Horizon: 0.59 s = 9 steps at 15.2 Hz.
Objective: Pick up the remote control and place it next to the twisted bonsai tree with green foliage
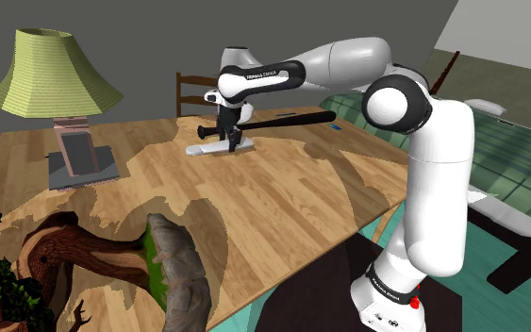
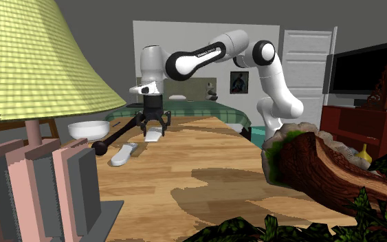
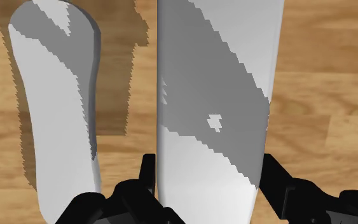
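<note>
The claw (image 2: 152,126) hangs low over the far end of the table (image 1: 282,198), spread wide; in the wrist view its fingers (image 3: 147,170) stand one just beside each long edge of the white remote (image 3: 215,76), which lies flat on the wood. A narrower white piece (image 3: 56,108) lies alongside the remote; a black rod (image 2: 119,134) lies near; the bonsai (image 1: 60,247) stands well apart at the table's other end.

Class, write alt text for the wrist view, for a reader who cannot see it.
A broad white remote lies lengthwise on a wooden table, with the black jaws of the gripper open on either side of its near end. A narrower, round-ended white object lies beside it.
</note>
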### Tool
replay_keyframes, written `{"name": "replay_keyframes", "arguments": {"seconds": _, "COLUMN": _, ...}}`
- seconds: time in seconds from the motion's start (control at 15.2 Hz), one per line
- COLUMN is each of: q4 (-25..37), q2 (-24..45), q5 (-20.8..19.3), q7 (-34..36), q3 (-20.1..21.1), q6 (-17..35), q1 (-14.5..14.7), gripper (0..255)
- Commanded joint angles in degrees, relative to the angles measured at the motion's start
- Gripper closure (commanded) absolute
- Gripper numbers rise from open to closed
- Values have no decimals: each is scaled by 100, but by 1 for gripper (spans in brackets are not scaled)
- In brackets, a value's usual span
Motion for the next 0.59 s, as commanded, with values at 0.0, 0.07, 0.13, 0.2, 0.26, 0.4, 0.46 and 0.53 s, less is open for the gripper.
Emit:
{"name": "replay_keyframes", "arguments": {"seconds": 0.0, "q4": 101, "q2": -37, "q5": -6, "q7": 10, "q3": -1, "q6": -137, "q1": 5, "gripper": 255}}
{"name": "replay_keyframes", "arguments": {"seconds": 0.07, "q4": 152, "q2": -55, "q5": -8, "q7": 11, "q3": -2, "q6": -207, "q1": 5, "gripper": 255}}
{"name": "replay_keyframes", "arguments": {"seconds": 0.13, "q4": 206, "q2": -71, "q5": -10, "q7": 12, "q3": -3, "q6": -276, "q1": 5, "gripper": 255}}
{"name": "replay_keyframes", "arguments": {"seconds": 0.2, "q4": 261, "q2": -86, "q5": -12, "q7": 13, "q3": -4, "q6": -346, "q1": 4, "gripper": 255}}
{"name": "replay_keyframes", "arguments": {"seconds": 0.26, "q4": 318, "q2": -100, "q5": -14, "q7": 14, "q3": -5, "q6": -417, "q1": 4, "gripper": 255}}
{"name": "replay_keyframes", "arguments": {"seconds": 0.4, "q4": 437, "q2": -124, "q5": -17, "q7": 15, "q3": -7, "q6": -560, "q1": 3, "gripper": 255}}
{"name": "replay_keyframes", "arguments": {"seconds": 0.46, "q4": 499, "q2": -134, "q5": -19, "q7": 16, "q3": -8, "q6": -632, "q1": 2, "gripper": 255}}
{"name": "replay_keyframes", "arguments": {"seconds": 0.53, "q4": 563, "q2": -143, "q5": -20, "q7": 17, "q3": -8, "q6": -705, "q1": 1, "gripper": 255}}
